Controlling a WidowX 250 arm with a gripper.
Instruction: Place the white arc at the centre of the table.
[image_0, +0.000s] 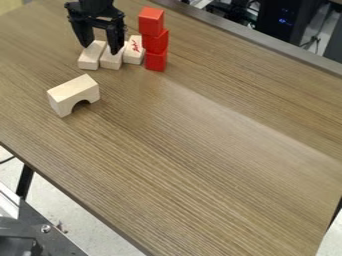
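Note:
My gripper (100, 49) hangs at the upper left, pointing down over the light wooden blocks, its two fingers spread apart with a gap between them. The pale, whitish wooden arc (73, 94) stands on the table (200, 150) at the left, below and a little left of the gripper and apart from it. Its curved cutout faces down toward the tabletop.
Three light wooden blocks (91, 56) lie side by side under and beside the gripper. Right of them stands a stack of three red cubes (155, 40), the top one slightly offset. A dark raised edge (267, 44) borders the table at the upper right.

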